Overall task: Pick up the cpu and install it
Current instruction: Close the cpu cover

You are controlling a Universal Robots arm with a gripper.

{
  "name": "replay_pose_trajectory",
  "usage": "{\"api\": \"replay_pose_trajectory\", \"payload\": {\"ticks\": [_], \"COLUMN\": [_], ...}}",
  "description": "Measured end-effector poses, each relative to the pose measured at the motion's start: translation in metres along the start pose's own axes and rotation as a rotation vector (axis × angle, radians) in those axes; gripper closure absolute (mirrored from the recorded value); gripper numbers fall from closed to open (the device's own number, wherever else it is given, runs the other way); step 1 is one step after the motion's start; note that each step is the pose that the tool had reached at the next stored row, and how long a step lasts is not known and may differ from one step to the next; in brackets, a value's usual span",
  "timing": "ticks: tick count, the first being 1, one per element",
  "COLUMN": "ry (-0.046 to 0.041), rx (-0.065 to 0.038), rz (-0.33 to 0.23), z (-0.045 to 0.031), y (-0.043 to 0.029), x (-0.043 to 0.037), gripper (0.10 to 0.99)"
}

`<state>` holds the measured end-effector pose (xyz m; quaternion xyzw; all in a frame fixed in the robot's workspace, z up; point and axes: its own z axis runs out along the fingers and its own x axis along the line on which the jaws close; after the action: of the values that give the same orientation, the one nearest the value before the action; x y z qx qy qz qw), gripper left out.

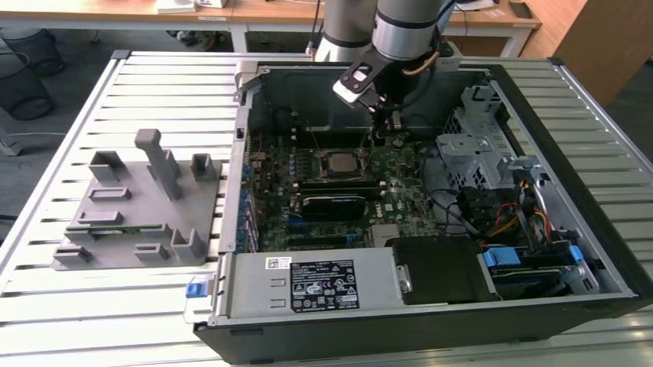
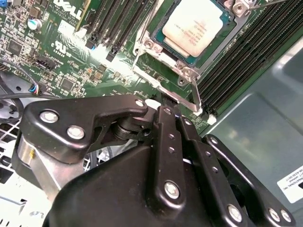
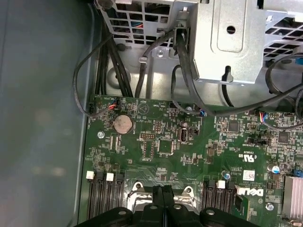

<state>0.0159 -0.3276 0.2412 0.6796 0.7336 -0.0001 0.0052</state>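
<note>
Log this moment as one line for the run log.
pincer: shut, empty, tips by socket frame | cpu: in socket on motherboard | case: open

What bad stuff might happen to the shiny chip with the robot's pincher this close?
1. The gripper, shut, has its tips right by the metal frame around the cpu; a slip might scratch the cpu or the motherboard.
2. The black cables run along the board's edge close by; the arm may snag them.
</note>
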Motion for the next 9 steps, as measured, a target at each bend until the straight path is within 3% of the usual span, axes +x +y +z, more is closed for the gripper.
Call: {"api": "replay_pose_trajectory", "payload": {"ticks": [9], "ry": [0.0002], "rx": [0.000], "rz": [0.000], "z": [0.0003], "y": [-0.0029], "x": [0.0002], "gripper": [0.980]}}
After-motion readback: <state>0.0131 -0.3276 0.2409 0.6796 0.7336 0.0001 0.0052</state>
